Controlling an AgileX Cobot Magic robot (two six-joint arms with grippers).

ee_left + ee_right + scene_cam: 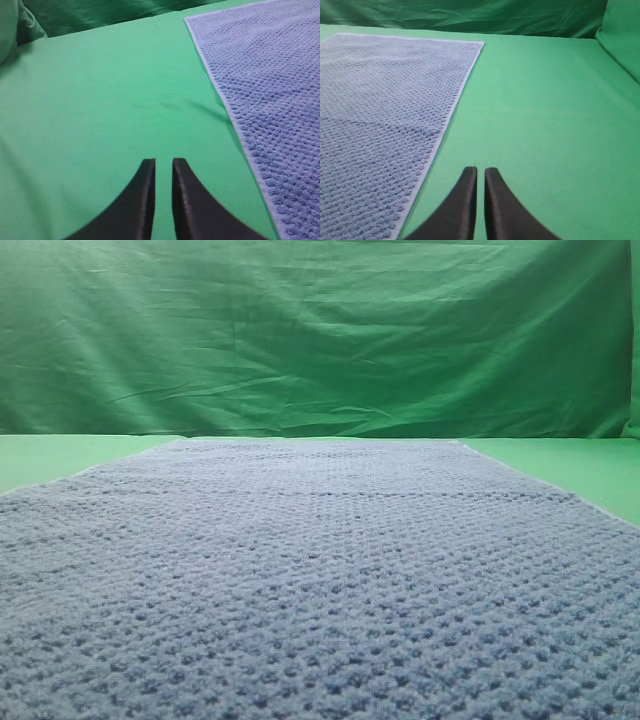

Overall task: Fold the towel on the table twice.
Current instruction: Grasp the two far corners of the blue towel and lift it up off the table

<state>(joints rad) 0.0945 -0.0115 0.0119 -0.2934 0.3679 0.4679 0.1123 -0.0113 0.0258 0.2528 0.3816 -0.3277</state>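
**Towel flat and unfolded, both sets of my fingers waiting beside it**

The towel [320,580] lies spread flat along the middle of the green tabletop [100,100], reaching toward its far edge, with no fold made yet. My left fingers [164,167] hover over bare tabletop just off the towel's left edge, a narrow gap between them, holding nothing. My right fingers [481,175] sit off its right edge, pressed nearly together, also empty. I judge each is poised to take its own side.
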